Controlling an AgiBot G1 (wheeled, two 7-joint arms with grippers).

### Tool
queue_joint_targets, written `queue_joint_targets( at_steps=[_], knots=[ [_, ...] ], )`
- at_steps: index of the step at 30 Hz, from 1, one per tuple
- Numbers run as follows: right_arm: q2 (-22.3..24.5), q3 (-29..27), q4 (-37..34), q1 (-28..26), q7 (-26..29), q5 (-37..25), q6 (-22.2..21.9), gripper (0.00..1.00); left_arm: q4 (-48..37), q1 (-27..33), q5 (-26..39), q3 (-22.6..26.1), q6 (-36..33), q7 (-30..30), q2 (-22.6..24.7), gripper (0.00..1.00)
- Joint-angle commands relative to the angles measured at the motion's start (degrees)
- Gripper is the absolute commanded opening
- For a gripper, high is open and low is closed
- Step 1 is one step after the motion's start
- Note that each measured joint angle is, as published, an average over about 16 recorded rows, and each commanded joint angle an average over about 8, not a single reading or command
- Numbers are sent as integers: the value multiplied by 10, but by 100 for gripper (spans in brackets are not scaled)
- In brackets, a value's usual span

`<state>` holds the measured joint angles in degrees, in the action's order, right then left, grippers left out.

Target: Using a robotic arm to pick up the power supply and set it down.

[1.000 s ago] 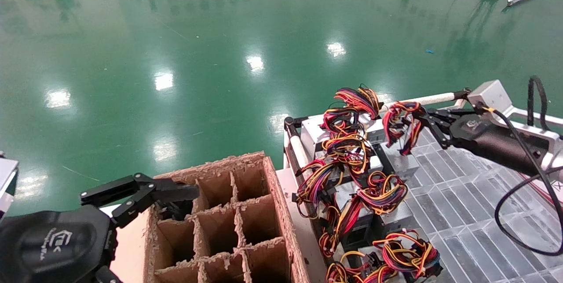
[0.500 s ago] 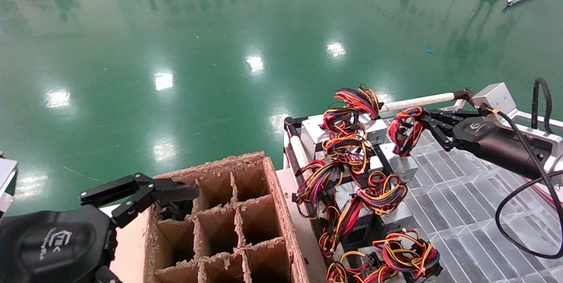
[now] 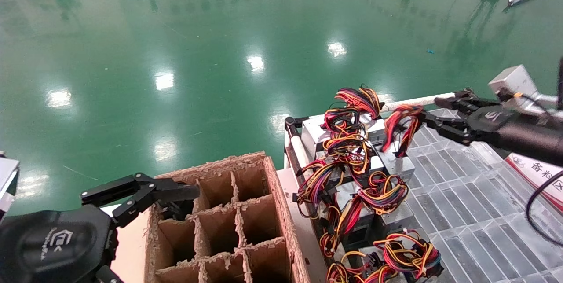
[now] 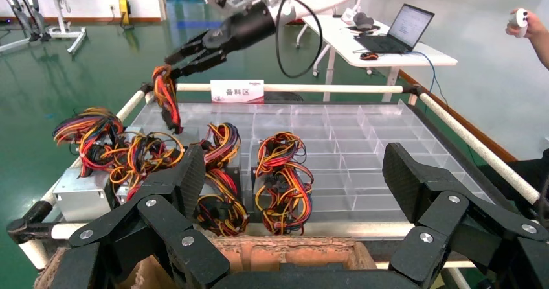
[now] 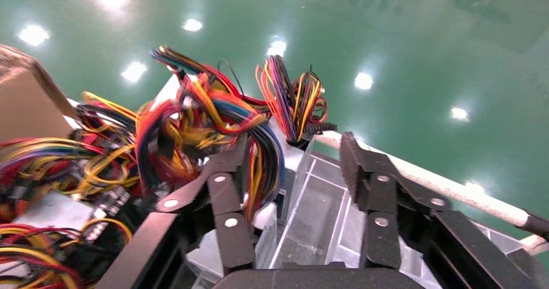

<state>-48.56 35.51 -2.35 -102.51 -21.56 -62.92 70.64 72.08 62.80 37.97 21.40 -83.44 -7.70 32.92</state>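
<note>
Several silver power supplies with red, yellow and black wire bundles stand packed in the cart's left side. The power supply (image 3: 398, 164) at the back right has its wire loop (image 3: 397, 127) (image 4: 166, 97) lifted. My right gripper (image 3: 429, 113) (image 5: 294, 166) is open beside it. The loop lies against the inner side of one finger (image 5: 226, 179); the other finger is free. The left gripper (image 3: 184, 201) (image 4: 294, 179) hangs wide open over the corner of the cardboard box, holding nothing.
A brown cardboard box (image 3: 275, 195) with grid dividers sits left of the cart. The cart holds a clear plastic divider tray (image 3: 462, 195), bounded by white rails (image 3: 418, 101), with a sign (image 4: 237, 91) at its far side. A desk with a laptop (image 4: 404, 26) stands beyond.
The right gripper has opened off the wire loop and drawn back to the right. The loop is still lifted. The left arm has not moved.
</note>
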Motion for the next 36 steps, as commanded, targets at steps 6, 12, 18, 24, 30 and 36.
queue_joint_targets(
  at_steps=[6,12,18,24,30,36],
  knots=[
    [4,30,-7,-43,40,-44,24,100,0,0,0,0,0,0,0,100],
    [-2,30,-11,-64,75,-45,56,100,0,0,0,0,0,0,0,100],
    [10,16,47,-32,98,-31,63,100,0,0,0,0,0,0,0,100],
    [23,-7,125,16,123,-5,73,100,0,0,0,0,0,0,0,100],
    [37,-30,203,65,147,22,82,100,0,0,0,0,0,0,0,100],
    [51,-53,281,113,172,48,92,100,0,0,0,0,0,0,0,100]
  ],
)
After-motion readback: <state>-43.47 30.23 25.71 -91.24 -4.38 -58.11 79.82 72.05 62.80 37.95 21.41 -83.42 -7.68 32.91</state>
